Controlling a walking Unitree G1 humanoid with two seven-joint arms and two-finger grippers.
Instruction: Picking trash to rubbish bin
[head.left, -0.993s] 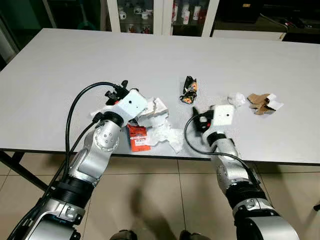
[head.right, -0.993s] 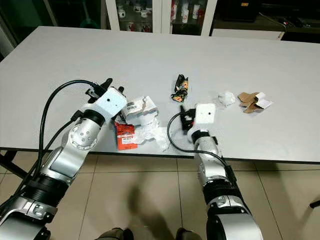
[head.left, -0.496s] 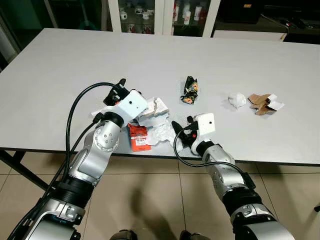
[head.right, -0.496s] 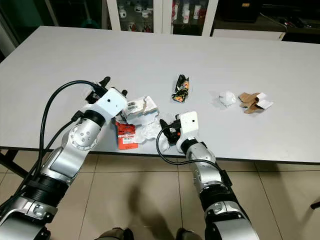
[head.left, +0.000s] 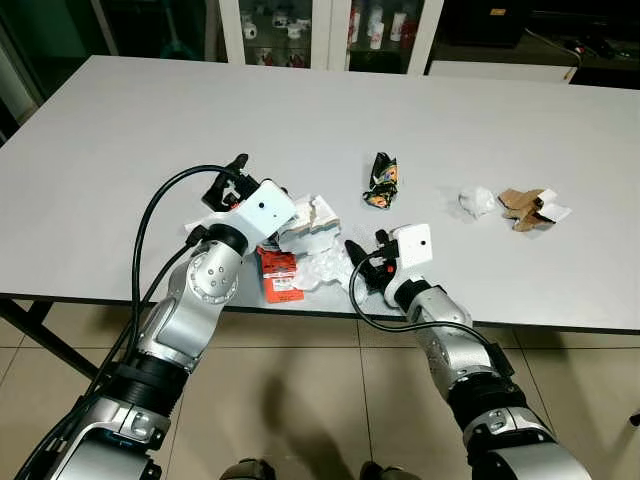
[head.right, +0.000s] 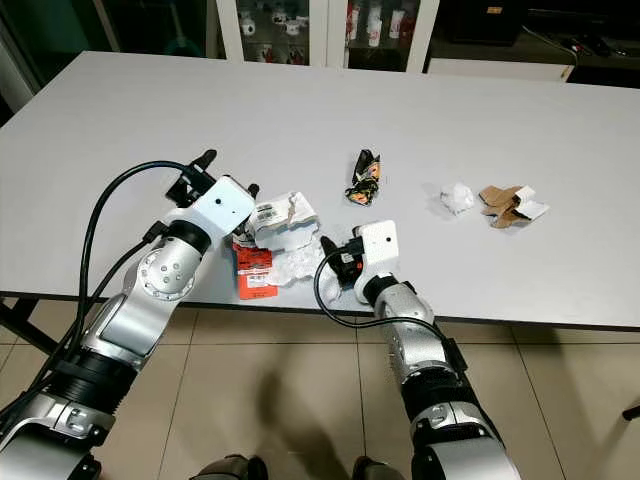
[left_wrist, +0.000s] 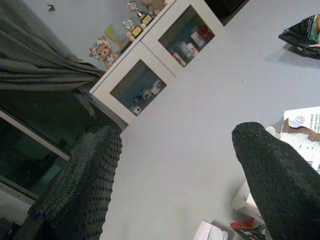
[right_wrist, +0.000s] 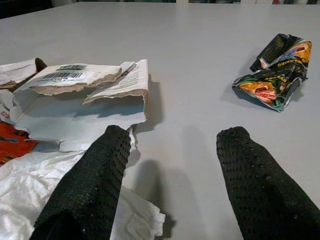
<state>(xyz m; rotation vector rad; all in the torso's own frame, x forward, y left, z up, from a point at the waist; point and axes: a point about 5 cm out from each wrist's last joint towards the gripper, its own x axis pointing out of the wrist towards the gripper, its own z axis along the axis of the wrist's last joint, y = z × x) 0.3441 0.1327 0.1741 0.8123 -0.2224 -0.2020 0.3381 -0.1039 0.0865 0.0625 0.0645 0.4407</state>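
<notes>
The trash lies scattered on the grey counter, and the right arm is brought in low over the near edge to work the biggest heap. The right gripper sits just at 3 o'clock of the crumpled white paper, jaws released and spread. In the right wrist view one finger overlaps the edge of that paper, which suggests it is lined up to pinch this piece next. Beside the paper lie the torn white carton and the red wrapper, the wrapper near the counter's front edge.

The left gripper is raised at 10 o'clock of the heap, jaws released and grasping nothing, its fingers aimed across the counter toward the glass-fronted cabinet. It looks parked clear so the right arm has room.

Well apart at 1 o'clock of the heap is the crumpled snack packet. Farther toward 3 o'clock sit a small white paper ball and torn brown cardboard scraps, all untouched. I cannot make out a rubbish bin.

A second ago the right gripper was nearer the paper ball; it has since swung across to the white paper, and over the last half second it has barely shifted. The left arm has hardly moved.
</notes>
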